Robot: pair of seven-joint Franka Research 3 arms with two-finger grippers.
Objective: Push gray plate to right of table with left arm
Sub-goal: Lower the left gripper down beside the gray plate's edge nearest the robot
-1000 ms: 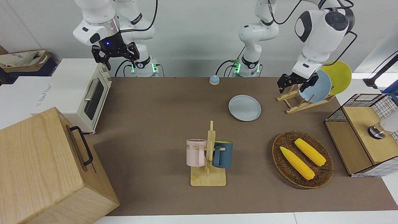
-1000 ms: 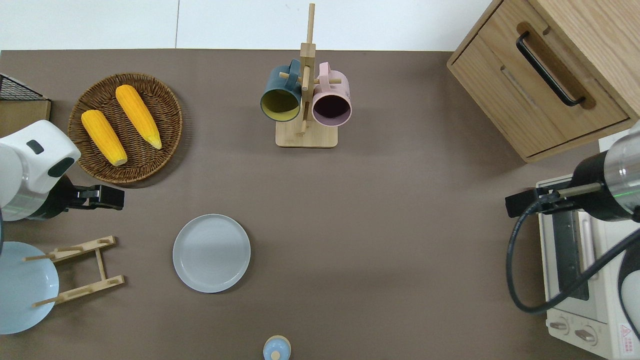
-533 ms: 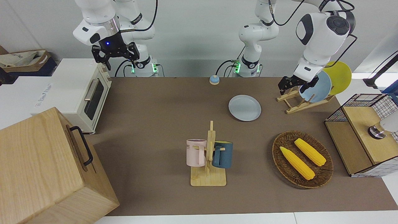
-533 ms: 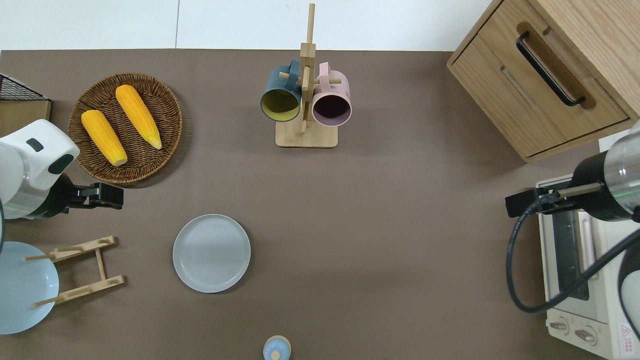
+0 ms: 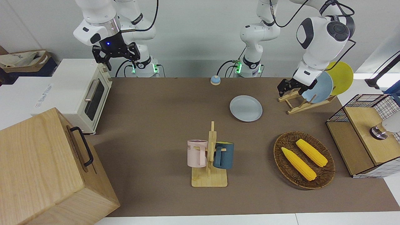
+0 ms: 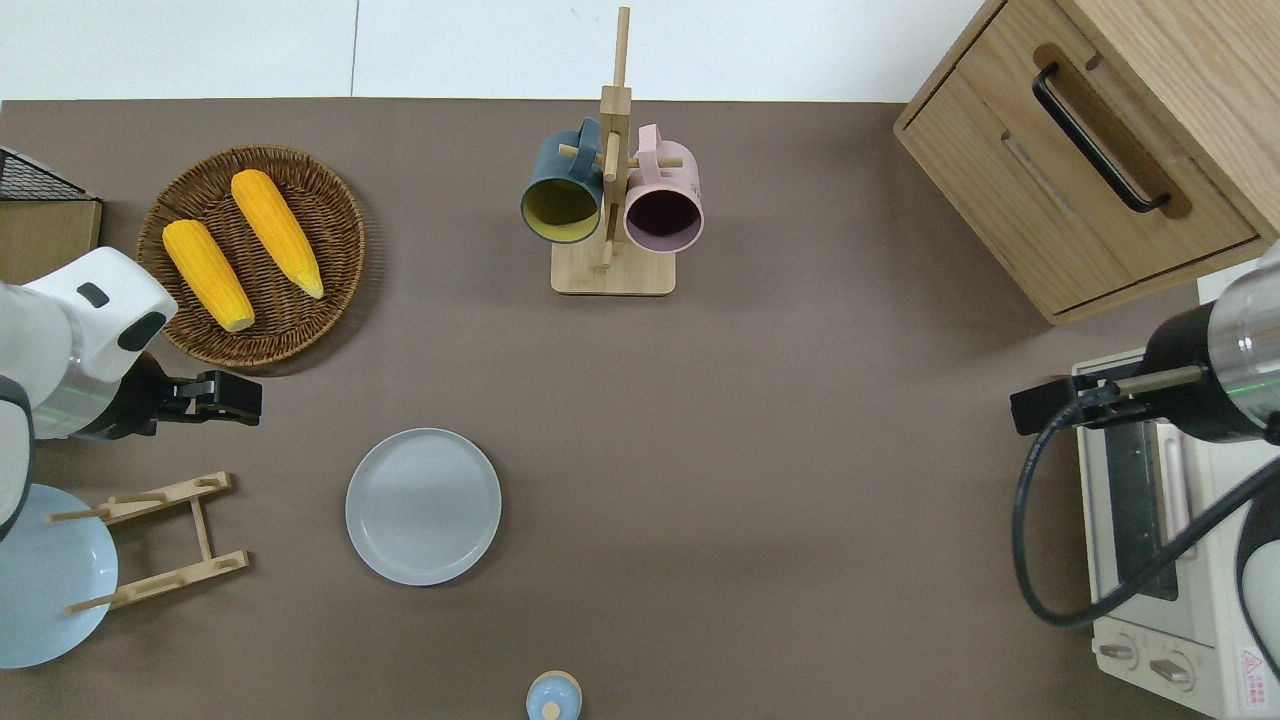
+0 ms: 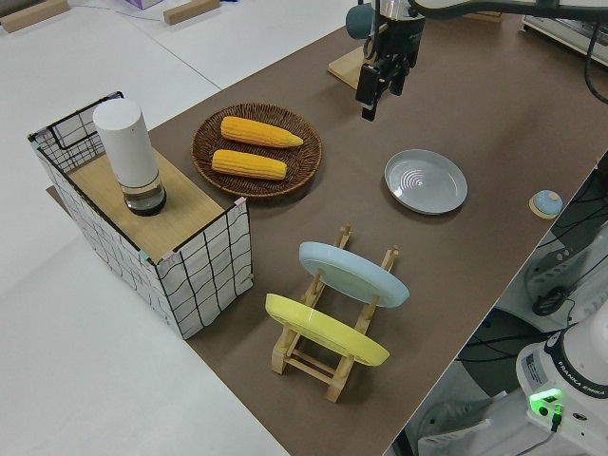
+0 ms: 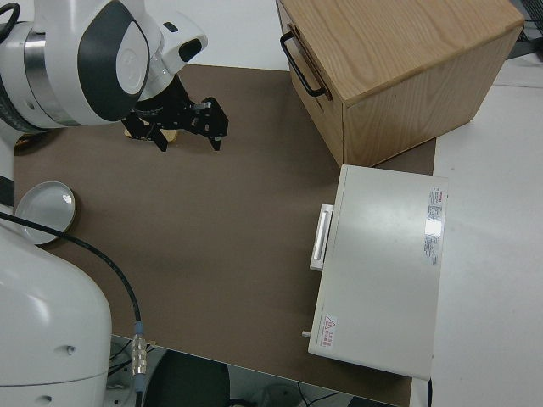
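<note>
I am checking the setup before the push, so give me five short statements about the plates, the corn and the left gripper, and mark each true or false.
1. The gray plate lies flat on the table. True.
2. The left gripper is touching the gray plate. False: it is apart from the plate, up in the air over bare table between the wicker basket and the wooden plate rack.
3. Two ears of corn lie in the wicker basket. True.
4. The gray plate stands in the plate rack. False: the rack holds a sky-blue plate and a yellow plate.
5. The right arm is pushing the plate. False: it is parked.
</note>
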